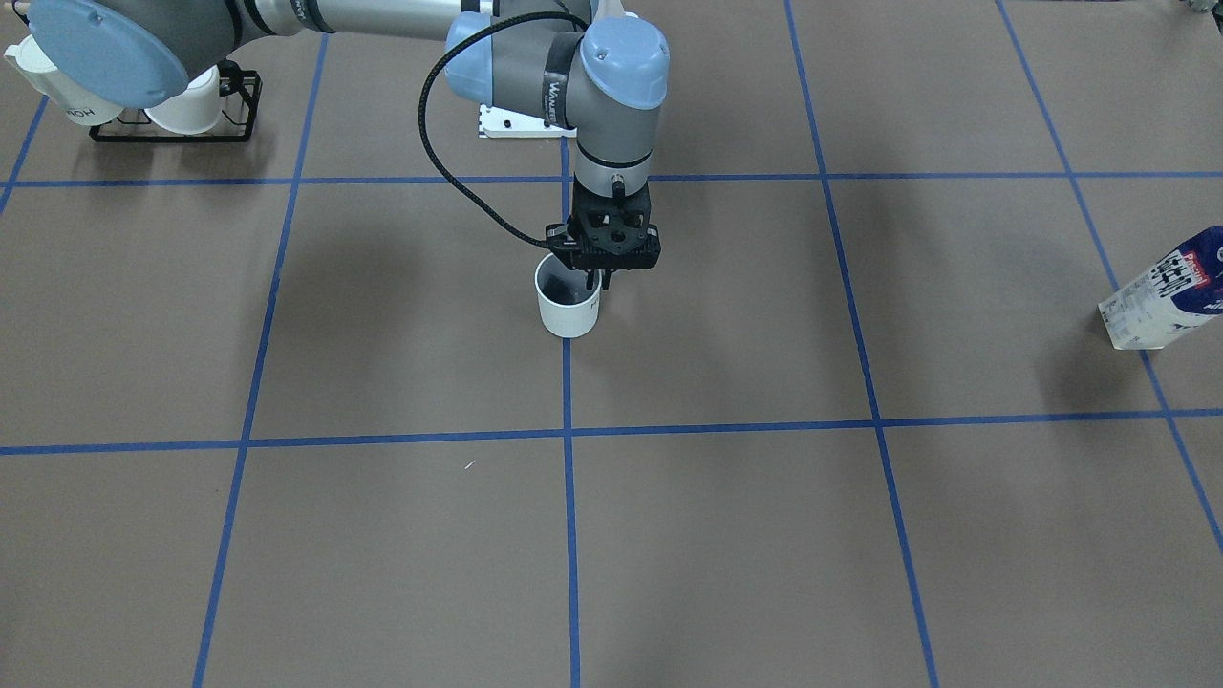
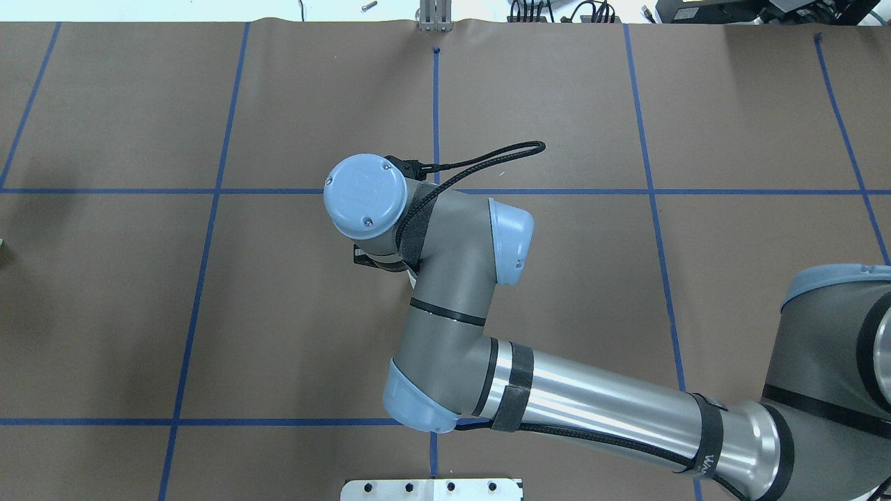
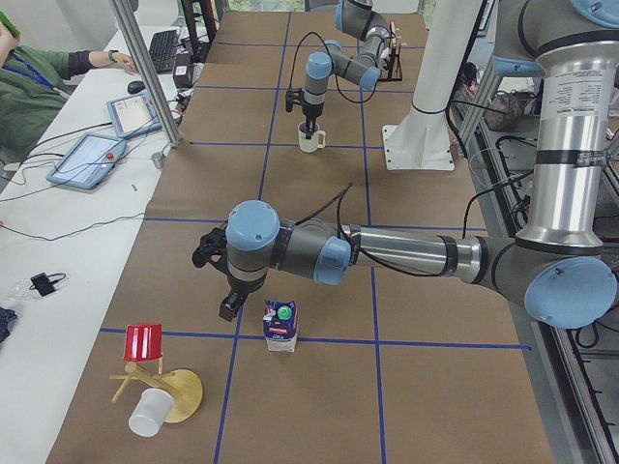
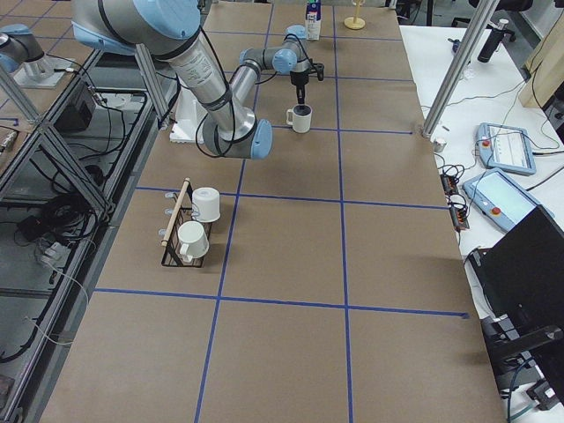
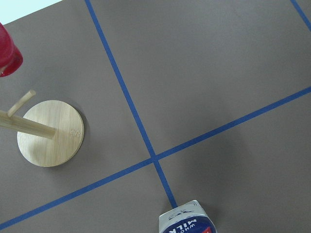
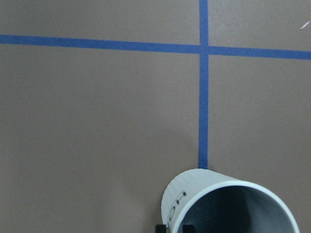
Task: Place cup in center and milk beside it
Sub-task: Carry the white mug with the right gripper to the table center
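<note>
The cup [image 1: 567, 311], a white smooth mug, stands on the center [image 1: 669, 315] of the brown tabletop, on a blue tape line. My right gripper [image 1: 596, 284] points straight down, one finger inside the cup and one outside, shut on its rim. The right wrist view shows the cup [image 6: 228, 204] close below. In the overhead view my arm hides it. The milk [image 3: 280, 324] stands upright near the table's left end and also shows in the front view [image 1: 1166, 291]. My left gripper [image 3: 227, 307] hangs just beside the milk, apart from it; I cannot tell whether it is open.
A black rack [image 1: 177, 110] with two white mugs stands at the back, on my right arm's side. A wooden stand [image 3: 164, 391] carries a red cup [image 3: 143, 343], with a white cup [image 3: 150, 414] lying beside it. An operator [image 3: 29, 77] sits along the table's long side.
</note>
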You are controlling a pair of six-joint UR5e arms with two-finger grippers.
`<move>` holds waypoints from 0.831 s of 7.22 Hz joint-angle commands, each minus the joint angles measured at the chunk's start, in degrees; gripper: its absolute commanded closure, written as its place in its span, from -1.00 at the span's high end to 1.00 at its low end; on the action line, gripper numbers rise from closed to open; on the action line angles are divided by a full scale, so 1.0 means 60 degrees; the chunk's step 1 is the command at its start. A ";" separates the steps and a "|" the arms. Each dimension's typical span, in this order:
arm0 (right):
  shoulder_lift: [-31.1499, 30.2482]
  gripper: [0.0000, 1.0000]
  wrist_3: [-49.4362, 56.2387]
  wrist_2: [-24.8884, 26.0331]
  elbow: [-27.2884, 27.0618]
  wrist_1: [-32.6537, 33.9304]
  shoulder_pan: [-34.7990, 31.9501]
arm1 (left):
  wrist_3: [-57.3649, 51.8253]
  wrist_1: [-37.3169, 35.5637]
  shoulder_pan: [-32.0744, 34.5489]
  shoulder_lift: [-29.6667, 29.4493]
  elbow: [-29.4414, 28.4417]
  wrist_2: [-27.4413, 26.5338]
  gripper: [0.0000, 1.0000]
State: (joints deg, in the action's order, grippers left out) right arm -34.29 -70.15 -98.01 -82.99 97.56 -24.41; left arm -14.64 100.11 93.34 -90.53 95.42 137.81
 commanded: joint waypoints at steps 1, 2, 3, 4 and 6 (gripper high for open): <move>0.0104 0.67 0.0120 0.0222 -0.0287 -0.0352 -0.0221 | 0.0008 -0.0015 0.0000 0.0000 -0.0010 0.0000 0.98; 0.0134 0.86 0.0178 0.0135 -0.0797 -0.0338 -0.0658 | 0.0008 -0.0015 0.0000 0.0000 -0.0010 0.0000 0.98; 0.0134 0.92 0.0541 -0.0431 -0.1019 -0.0338 -0.1358 | -0.0021 0.0000 0.0000 0.0000 0.0048 0.0029 0.98; -0.0040 0.96 0.1299 -0.1119 -0.1080 -0.0338 -0.2308 | -0.0021 0.0000 0.0000 0.0000 0.0019 0.0189 0.98; -0.1555 0.98 0.2796 -0.1550 -0.1617 -0.0411 -0.3878 | 0.0110 0.0582 0.0000 -0.0015 0.0165 0.0249 0.98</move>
State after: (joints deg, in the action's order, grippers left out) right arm -37.89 -58.47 -105.83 -90.18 95.37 -41.77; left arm -14.50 101.53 93.34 -90.58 96.13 139.06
